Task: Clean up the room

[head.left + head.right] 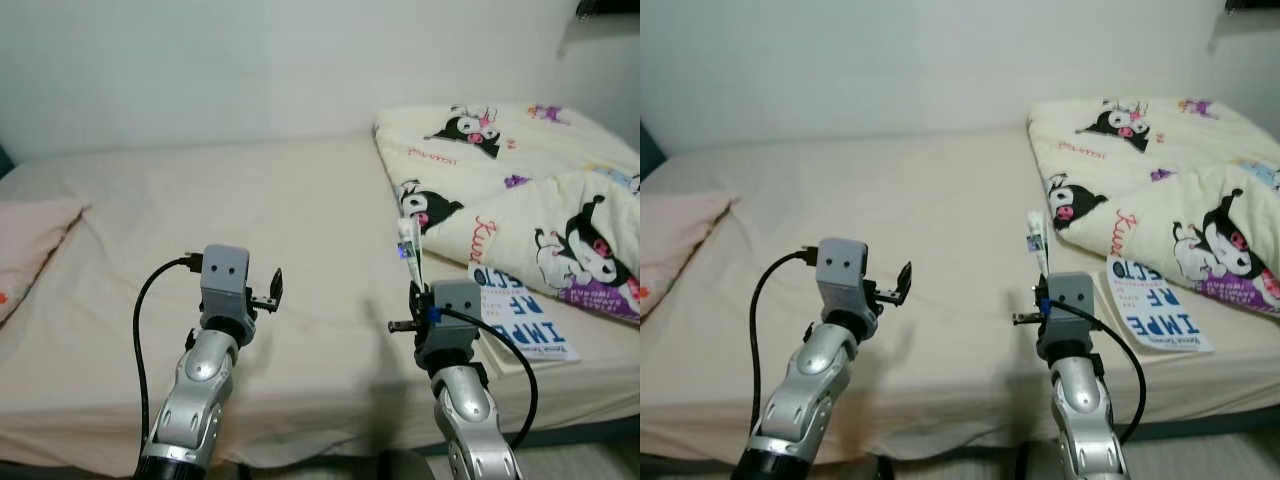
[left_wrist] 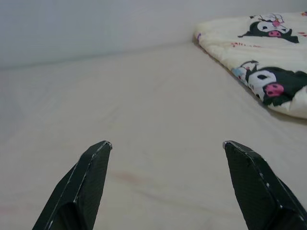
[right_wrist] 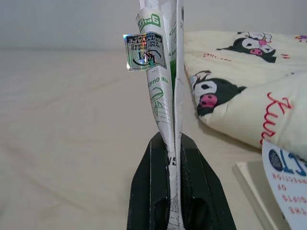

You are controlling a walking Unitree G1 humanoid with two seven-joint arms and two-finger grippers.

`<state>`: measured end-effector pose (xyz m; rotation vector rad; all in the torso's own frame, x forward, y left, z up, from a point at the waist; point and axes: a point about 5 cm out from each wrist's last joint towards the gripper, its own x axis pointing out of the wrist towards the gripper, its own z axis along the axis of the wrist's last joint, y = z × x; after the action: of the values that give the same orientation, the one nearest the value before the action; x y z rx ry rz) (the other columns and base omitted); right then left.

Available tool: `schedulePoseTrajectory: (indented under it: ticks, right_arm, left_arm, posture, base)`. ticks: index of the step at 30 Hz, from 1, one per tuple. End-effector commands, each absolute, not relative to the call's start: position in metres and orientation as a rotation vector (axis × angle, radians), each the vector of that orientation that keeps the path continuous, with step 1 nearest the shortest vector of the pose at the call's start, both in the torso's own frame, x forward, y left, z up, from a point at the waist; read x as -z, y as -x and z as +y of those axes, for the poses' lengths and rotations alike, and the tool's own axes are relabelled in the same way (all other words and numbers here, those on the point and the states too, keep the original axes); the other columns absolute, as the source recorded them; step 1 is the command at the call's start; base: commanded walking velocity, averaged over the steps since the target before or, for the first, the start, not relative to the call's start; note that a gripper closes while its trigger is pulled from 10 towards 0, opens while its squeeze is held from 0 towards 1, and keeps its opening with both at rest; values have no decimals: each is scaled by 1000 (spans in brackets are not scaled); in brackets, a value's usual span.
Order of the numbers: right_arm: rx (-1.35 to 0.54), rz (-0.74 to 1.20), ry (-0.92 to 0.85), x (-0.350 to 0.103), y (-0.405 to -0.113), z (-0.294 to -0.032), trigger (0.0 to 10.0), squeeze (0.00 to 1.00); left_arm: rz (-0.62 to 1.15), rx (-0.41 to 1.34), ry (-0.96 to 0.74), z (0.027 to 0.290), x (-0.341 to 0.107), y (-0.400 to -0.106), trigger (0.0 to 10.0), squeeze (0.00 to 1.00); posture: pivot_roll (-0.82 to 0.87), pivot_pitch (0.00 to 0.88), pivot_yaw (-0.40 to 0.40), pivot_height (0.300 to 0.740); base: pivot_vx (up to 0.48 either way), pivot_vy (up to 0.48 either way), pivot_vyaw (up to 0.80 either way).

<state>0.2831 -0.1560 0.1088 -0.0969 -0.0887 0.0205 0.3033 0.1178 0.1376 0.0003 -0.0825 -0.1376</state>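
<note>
My right gripper point(image 3: 173, 143) is shut on a flattened white wrapper point(image 3: 163, 81) with green print and a shiny sticker; it stands upright above the bed's front edge, and the same wrapper point(image 1: 409, 250) rises from the gripper point(image 1: 417, 285) in the eye views. My left gripper point(image 2: 167, 146) is open, its two black fingers point(image 2: 91, 177) wide apart over bare beige sheet, with nothing between them. It hovers point(image 1: 270, 292) over the front middle of the bed point(image 1: 250, 220).
A cream cartoon-print blanket point(image 1: 520, 190) is bunched at the bed's right. A white and blue book point(image 1: 520, 315) lies on the front right corner beside my right arm. A pale pink pillow point(image 1: 30, 245) is at the left edge. A white wall point(image 1: 250, 60) runs behind.
</note>
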Motion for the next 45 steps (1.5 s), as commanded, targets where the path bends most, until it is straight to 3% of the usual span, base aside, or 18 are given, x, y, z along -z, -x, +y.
schedulePoseTrajectory:
  ticks: [1,18,45]
  right_arm:
    - [-34,-79,96,-108,-282,-151,10000,0]
    - [-60,-44,101,-109,-280,-147,10000,0]
    - [-115,35,167,-96,-279,-137,10000,0]
  left_arm:
    - [-61,122,-10,120,-130,-301,10000,0]
    - [-89,147,-15,123,-130,-298,10000,0]
    - [-66,184,-4,124,-123,-291,10000,0]
  posture:
    - [-9,10,23,667]
    - [-4,11,10,737]
    - [8,30,9,740]
  base:
    - [0,0,0]
    - [0,0,0]
    - [0,0,59]
